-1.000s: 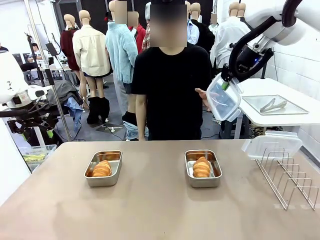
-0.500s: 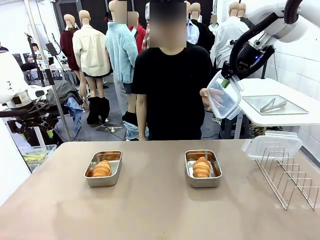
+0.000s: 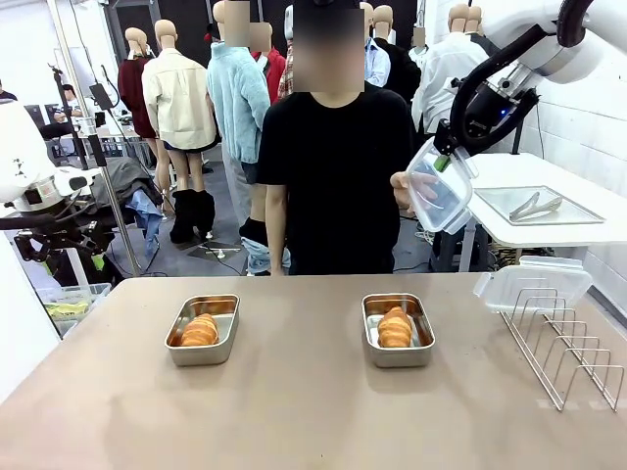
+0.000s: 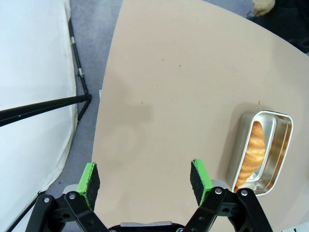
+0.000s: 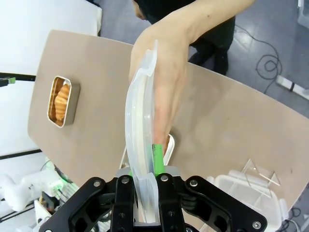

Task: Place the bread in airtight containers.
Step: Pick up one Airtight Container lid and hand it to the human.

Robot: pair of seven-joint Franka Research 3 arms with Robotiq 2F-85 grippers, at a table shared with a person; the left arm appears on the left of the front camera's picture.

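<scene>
Your right gripper [image 3: 443,162] is up high, short of the table's [image 3: 294,421] far edge, with its jaws pinched tight on the rim of a clear lid [image 3: 438,193]. The person's hand [image 3: 401,186] touches that lid from the far side. In the right wrist view the hand lies flat against the lid's face, its fingers [image 5: 161,130] reaching down to the green pads.

Your left gripper [image 4: 145,180] hangs with its jaws wide and nothing between them. It is just inside the table's left edge, with floor showing beside it.

You have open room on the near half of the table, and the stretch between the two tins is bare too. The left tin [image 3: 203,329] and the right tin [image 3: 397,330] sit well apart in a row toward the far edge, both uncovered. The left tin holds one roll [image 3: 200,331], and the right tin holds another roll [image 3: 395,328].

A wire rack [image 3: 568,348] takes up the right edge. A clear plastic piece [image 3: 534,282] rests at its far end, and you cannot tell whether it is a lid or a box.
</scene>
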